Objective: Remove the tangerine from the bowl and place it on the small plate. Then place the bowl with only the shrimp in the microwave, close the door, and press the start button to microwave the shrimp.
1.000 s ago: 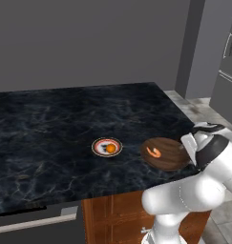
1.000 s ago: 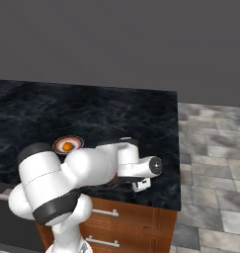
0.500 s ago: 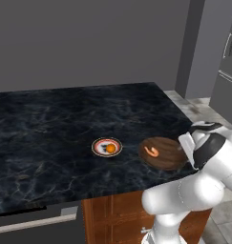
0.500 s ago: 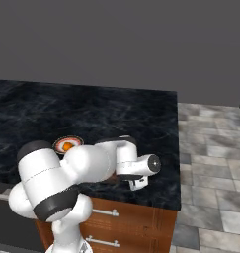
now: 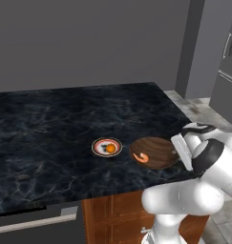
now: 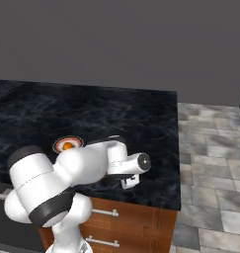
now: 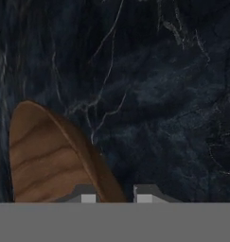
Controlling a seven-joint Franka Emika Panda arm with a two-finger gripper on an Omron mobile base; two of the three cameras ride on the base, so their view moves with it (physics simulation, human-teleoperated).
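Observation:
A brown wooden bowl (image 5: 155,151) sits near the front edge of the dark marble counter (image 5: 65,119), with an orange shrimp (image 5: 140,157) lying in its left side. Just to its left is the small plate (image 5: 101,147) holding the tangerine (image 5: 110,148); the plate (image 6: 60,145) and tangerine (image 6: 67,146) also show in the right base view. My gripper (image 5: 176,152) is at the bowl's right rim. In the hand view the gripper (image 7: 115,196) is shut on the bowl's wall (image 7: 50,156), one fingertip on each side. The microwave is out of view.
The counter's front edge (image 5: 112,193) runs just below the bowl, with wooden drawers (image 6: 121,217) under it. A tiled floor (image 6: 210,163) lies to the right of the counter's end. A steel fridge (image 5: 228,71) stands at the far right.
The jaws were already at the bowl's rim. The bowl has shifted a little left toward the plate. The plate and tangerine have not moved.

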